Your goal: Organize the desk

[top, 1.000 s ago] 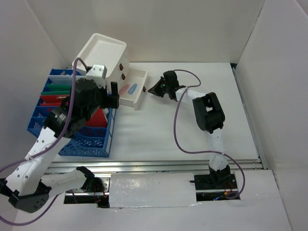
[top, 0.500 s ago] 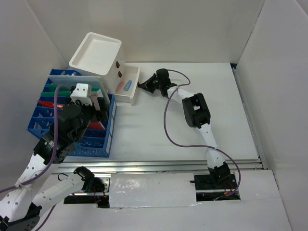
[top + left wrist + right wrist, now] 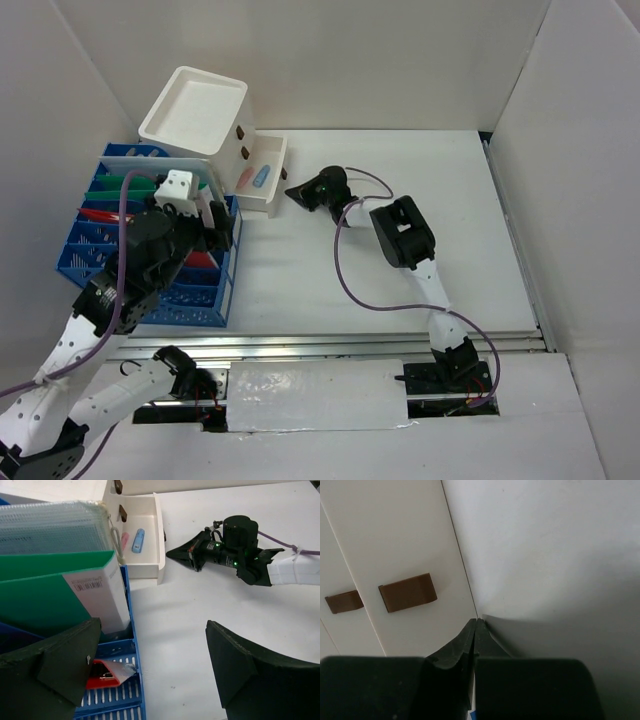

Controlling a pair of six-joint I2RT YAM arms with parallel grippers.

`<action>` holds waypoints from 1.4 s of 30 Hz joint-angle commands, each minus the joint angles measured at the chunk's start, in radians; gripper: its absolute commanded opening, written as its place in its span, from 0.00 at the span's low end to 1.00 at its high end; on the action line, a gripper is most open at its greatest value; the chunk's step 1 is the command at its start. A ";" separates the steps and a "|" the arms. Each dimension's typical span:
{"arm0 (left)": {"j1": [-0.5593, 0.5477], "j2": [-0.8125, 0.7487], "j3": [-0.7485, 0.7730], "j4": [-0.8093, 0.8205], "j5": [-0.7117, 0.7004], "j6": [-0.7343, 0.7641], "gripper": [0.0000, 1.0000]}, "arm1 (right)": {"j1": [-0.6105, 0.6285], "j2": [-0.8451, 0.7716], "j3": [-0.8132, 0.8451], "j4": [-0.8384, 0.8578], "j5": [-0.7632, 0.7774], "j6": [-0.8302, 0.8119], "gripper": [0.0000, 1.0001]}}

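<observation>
Risk: R gripper (image 3: 293, 191), shut & empty, tip at drawer (image 3: 161, 555) front, could slip off or skid drawer box (image 3: 195, 110); L gripper (image 3: 153, 625) wide open, empty.

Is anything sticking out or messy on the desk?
Yes. One drawer of the white box stands pulled out, with a pink thing and a blue thing lying inside. The shut right gripper points at the drawer's front. Nothing looks spilled or broken.

The left arm (image 3: 120, 285) and right arm (image 3: 405, 235) have white links, black joints and purple cables (image 3: 343, 283). The right hand (image 3: 171, 554) is black, tapered, green-lit.
</observation>
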 commanded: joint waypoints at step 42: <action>0.451 1.399 1.303 0.096 0.305 0.189 1.00 | -0.077 -0.184 -0.101 -0.057 -0.224 -0.268 0.86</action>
